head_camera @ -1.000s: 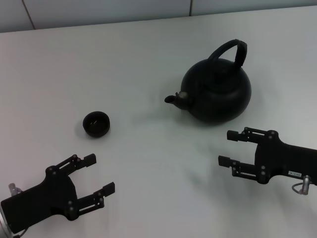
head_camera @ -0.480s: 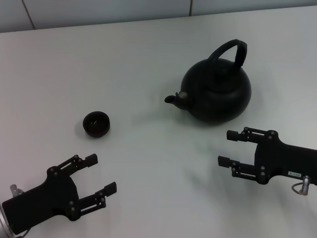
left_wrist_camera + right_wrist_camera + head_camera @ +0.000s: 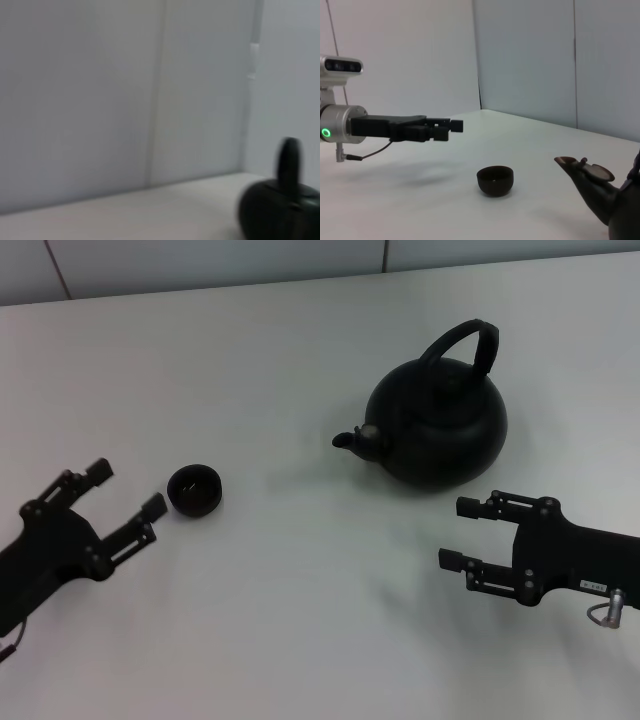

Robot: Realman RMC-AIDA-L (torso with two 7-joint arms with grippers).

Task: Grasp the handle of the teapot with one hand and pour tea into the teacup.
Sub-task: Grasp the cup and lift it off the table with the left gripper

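The matte-black teapot [image 3: 440, 430] stands on the white table right of centre, its stubby spout [image 3: 345, 440] pointing left. Its arched handle [image 3: 468, 343] rises over the top. The tiny dark teacup [image 3: 194, 490] sits left of centre. My left gripper [image 3: 125, 489] is open, raised just left of the cup. My right gripper [image 3: 453, 534] is open, just in front of the teapot, apart from it. The right wrist view shows the cup [image 3: 495, 180], the spout [image 3: 575, 167] and the left gripper [image 3: 451, 129]. The left wrist view shows the teapot [image 3: 280, 212] and handle [image 3: 290, 160].
The white table [image 3: 300, 620] ends at a far edge along the pale wall [image 3: 200, 260]. Nothing else stands on it.
My left gripper has moved away from the front edge, up and to the left, and now sits beside the cup. The right gripper, teapot and cup have stayed put.
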